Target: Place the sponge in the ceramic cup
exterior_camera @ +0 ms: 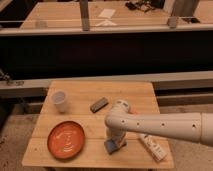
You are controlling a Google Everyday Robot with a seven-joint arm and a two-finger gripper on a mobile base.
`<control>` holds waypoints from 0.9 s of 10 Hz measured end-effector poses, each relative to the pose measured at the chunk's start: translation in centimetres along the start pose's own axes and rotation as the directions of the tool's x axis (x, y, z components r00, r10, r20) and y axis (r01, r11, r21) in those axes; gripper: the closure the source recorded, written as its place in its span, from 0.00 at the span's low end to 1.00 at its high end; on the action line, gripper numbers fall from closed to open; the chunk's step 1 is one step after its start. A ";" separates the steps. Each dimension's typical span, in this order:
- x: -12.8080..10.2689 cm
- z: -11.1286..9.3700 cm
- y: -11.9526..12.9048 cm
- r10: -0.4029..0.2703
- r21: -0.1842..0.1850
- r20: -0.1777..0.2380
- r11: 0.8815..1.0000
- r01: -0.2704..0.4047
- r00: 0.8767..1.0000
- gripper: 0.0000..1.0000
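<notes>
The blue sponge [109, 146] lies flat near the front edge of the wooden table [135, 95], right of the orange plate. My gripper [114, 141] points straight down at it from the white arm that reaches in from the right, and it covers the sponge's right part. The whitish ceramic cup [59, 100] stands upright at the table's back left, well apart from the gripper.
An orange plate [66, 139] sits at the front left. A dark grey-brown block [99, 104] lies in the middle, behind the gripper. A white oblong packet [152, 146] lies at the front right under the arm. A dark counter runs behind the table.
</notes>
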 end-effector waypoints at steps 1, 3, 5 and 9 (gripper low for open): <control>0.2 -0.2 0.0 0.004 0.003 0.000 1.000 -0.004 1.000 0.59; 0.8 -1.7 -0.1 0.011 0.010 -0.003 1.000 -0.011 1.000 0.81; 0.9 -1.8 -0.3 0.008 0.012 -0.005 1.000 -0.008 1.000 0.84; 1.3 -2.0 -0.5 0.003 0.043 0.006 0.999 -0.003 1.000 0.58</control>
